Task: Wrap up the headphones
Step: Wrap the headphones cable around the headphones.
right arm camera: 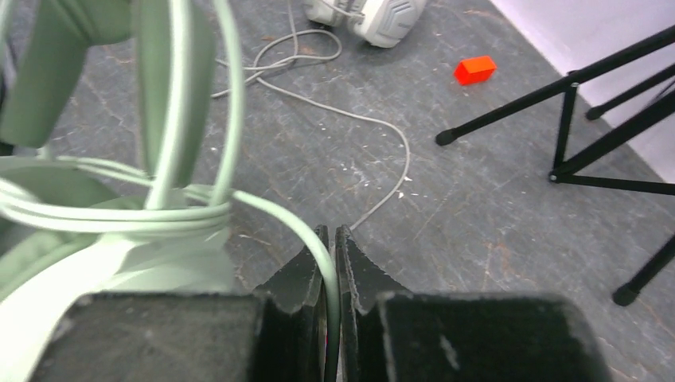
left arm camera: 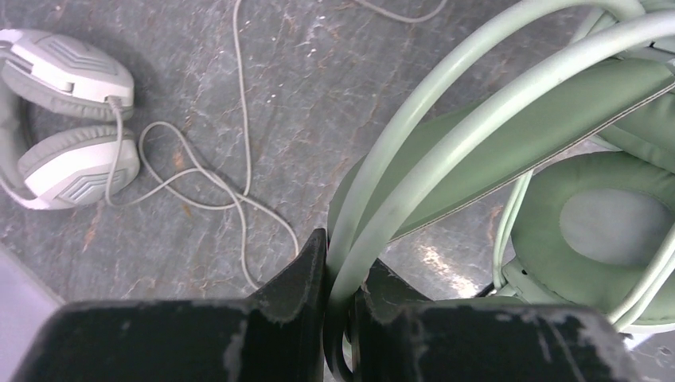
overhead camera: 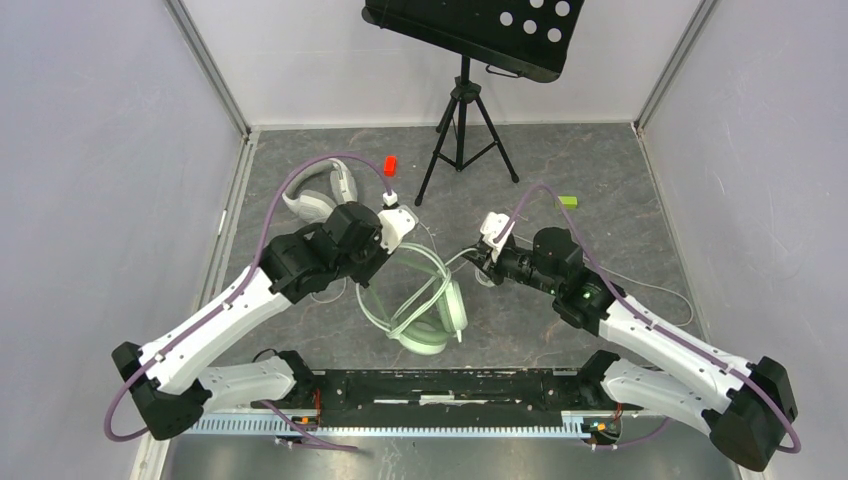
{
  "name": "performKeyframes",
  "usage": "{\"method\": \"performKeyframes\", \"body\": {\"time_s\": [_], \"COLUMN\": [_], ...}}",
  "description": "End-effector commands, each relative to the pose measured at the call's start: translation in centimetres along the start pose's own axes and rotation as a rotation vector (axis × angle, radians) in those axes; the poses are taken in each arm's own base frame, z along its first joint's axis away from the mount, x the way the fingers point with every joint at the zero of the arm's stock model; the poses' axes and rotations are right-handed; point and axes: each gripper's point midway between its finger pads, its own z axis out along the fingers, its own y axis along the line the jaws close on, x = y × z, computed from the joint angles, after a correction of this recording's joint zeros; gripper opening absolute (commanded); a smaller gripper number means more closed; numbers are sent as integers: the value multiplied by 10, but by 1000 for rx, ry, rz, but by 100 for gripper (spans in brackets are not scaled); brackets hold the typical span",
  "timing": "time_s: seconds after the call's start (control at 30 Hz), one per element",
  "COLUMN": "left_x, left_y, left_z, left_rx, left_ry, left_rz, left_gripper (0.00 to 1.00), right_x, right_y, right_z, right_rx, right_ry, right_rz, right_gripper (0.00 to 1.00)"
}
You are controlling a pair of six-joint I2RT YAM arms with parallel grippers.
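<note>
Both wraps are standing incomplete. Left pincer (left arm camera: pixel 344 267) is clamping mint headset (overhead camera: pixel 425 315) by band, mid-desk (overhead camera: pixel 600 170); right pincer (right arm camera: pixel 331 243) is pinching shut on its cable (right arm camera: pixel 296 221), some turns apparently laid. White headset (overhead camera: pixel 320 198) is lying far-left, unwrapped.

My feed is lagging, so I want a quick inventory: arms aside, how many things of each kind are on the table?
Headsets: 2, the mint-green headset and the white-grey headset
Small blocks: 2, the red block and the green block
Tripod stand: 1
Total: 5
</note>
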Motion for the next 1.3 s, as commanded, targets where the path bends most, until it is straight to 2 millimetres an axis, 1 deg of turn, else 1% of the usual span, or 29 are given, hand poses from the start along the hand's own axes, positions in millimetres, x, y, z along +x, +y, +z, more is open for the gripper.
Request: {"method": "performKeyframes", "body": {"time_s": [0.0,0.13,0.27,0.4,0.53,0.7,0.87,1.27], "left_x": [-9,-7,-8,-13,-18,-25,-32,-35], "left_y": [22,32,37,41,45,53,56,57], "left_z": [-3,-1,1,1,0,-3,-4,-4], "left_rx": [-118,-177,-218,-241,-271,-331,-362,-391], "left_ry": [-1,31,42,40,35,19,-4,-24], "left_rz": [35,37,30,9,-16,-81,-166,-262], "left_gripper": [3,3,3,3,3,3,2,2], "right_x": [-24,-28,-37,-45,-53,-62,-59,-61], "right_y": [17,31,46,65,75,90,91,95], "right_z": [-3,-4,-4,-5,-8,-13,-12,-12], "right_rx": [-110,-186,-267,-373,-431,-522,-521,-545], "right_ry": [-31,-31,-58,-98,-142,-197,-203,-238], "right_rz": [64,123,207,285,349,428,448,486], "right_gripper": [11,11,11,10,10,13,15,16]}}
